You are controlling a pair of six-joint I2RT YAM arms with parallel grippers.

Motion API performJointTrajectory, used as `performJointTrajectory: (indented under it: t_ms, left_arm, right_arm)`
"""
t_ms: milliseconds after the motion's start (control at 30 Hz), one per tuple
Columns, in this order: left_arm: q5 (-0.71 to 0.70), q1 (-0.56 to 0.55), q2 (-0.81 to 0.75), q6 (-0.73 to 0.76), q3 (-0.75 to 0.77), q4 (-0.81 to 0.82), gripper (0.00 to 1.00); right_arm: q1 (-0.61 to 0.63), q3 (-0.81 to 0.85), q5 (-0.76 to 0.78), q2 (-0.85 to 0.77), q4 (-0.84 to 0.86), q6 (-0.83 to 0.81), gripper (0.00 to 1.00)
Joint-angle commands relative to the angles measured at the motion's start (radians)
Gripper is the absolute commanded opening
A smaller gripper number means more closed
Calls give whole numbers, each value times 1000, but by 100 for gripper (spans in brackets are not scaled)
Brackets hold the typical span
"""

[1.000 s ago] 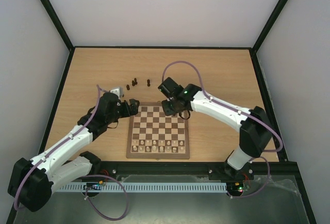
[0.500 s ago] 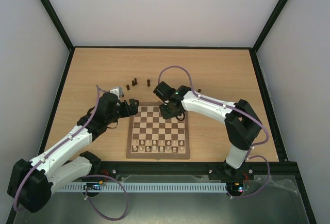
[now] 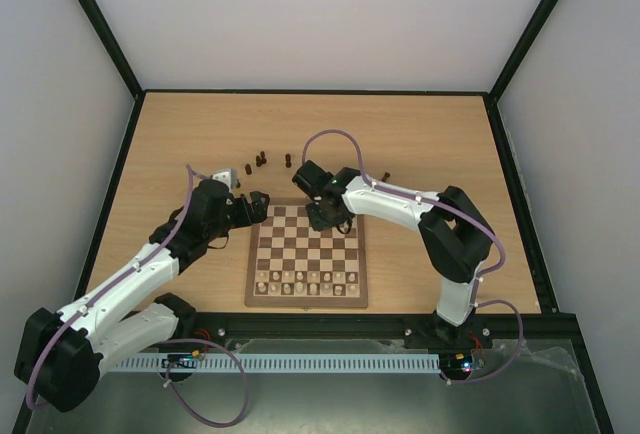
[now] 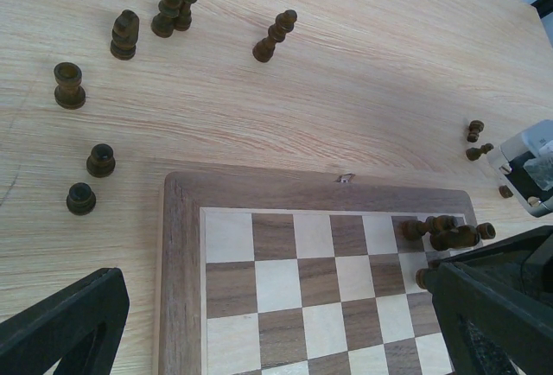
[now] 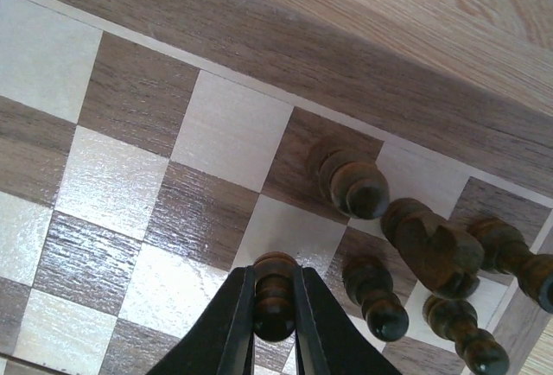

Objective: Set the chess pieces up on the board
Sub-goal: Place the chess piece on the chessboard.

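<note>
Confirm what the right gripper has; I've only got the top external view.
Observer: The right wrist view shows the right gripper shut on one dark chess piece, over a square of the board.
Operator: Report its neighbours.
Observer: Several other dark pieces crowd the squares beside it, near the board's corner.
Operator: Check the left gripper.
Observer: The left wrist view shows the left gripper open, with nothing between its fingers.
</note>
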Motion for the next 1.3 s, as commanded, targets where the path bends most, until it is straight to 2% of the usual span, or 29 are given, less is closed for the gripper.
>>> performJointTrajectory:
  t_ms: [0, 767, 1267]
  left_arm:
    - [-10, -4, -17, 3, 12, -19, 99]
    - [-8, -4, -8, 4, 14, -12, 100]
    - [-8, -5, -7, 1, 13, -12, 100]
  right_arm:
    - [4, 29, 29, 23, -13, -4, 13]
    - [-7, 17, 33, 46, -9, -7, 19]
    - [-7, -3, 45, 4, -26, -5, 20]
